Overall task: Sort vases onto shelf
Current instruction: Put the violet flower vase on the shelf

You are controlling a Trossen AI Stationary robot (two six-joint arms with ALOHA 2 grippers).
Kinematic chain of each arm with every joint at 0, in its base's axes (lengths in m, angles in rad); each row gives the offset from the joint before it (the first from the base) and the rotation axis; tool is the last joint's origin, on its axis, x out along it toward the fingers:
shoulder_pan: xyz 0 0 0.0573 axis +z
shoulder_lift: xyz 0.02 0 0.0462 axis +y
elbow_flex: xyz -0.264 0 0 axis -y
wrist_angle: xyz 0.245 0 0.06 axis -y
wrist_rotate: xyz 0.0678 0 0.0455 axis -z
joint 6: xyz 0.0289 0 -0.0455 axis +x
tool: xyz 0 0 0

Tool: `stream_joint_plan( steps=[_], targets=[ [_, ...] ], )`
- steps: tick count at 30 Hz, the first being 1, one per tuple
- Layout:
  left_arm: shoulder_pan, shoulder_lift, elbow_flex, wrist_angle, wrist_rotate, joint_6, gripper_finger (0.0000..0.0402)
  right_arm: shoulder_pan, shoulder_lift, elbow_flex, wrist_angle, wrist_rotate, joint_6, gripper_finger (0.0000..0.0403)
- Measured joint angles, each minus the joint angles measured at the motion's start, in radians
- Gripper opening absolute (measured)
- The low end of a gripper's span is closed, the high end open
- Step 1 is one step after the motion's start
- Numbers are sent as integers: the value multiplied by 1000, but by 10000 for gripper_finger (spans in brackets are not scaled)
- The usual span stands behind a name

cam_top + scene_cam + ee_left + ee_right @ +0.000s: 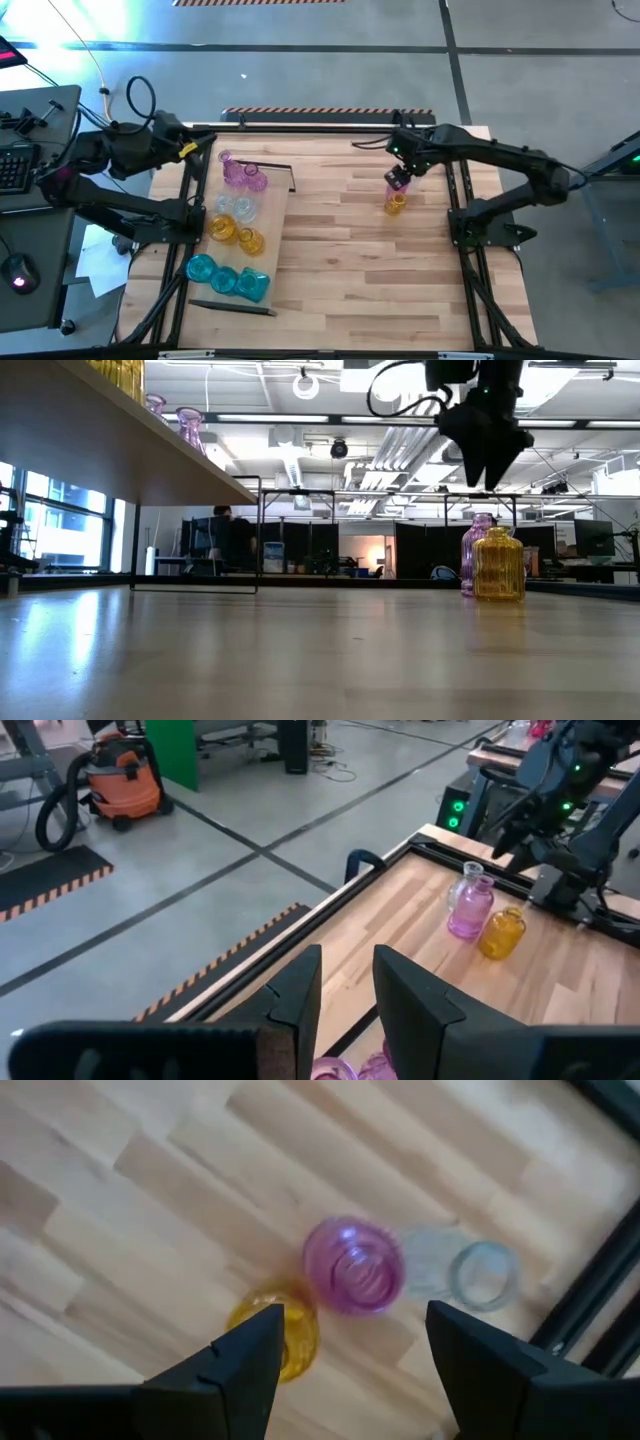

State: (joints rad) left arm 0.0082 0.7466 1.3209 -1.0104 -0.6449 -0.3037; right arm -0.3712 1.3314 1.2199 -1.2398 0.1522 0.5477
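The shelf (268, 215), a light-wood board at the table's left, carries pink (243, 174), clear, amber (232, 232) and teal vases (228, 277) standing in groups. On the bare tabletop at the right stand a pink vase (352, 1266) and an amber vase (283, 1332) side by side, with a clear vase (472, 1276) just beyond the pink one. My right gripper (355, 1342) hangs open above them, pointing down, touching none. My left gripper (348, 992) is open and holds nothing, over the shelf's far end, above the pink vases (348, 1069).
Dark metal frame rails (462, 215) run along the table's right side, close to the loose vases. A wide stretch of wooden tabletop (340, 260) lies between the shelf and those vases. In the low view the shelf (120, 455) shows from below, raised off the table.
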Motion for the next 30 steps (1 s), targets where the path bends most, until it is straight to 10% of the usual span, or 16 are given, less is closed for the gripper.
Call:
stream_joint_plan(
  steps=[30],
  targets=[
    [0,14,0,18,-22,1,88,-14,110,-14,56,-25,-2,227]
  ],
)
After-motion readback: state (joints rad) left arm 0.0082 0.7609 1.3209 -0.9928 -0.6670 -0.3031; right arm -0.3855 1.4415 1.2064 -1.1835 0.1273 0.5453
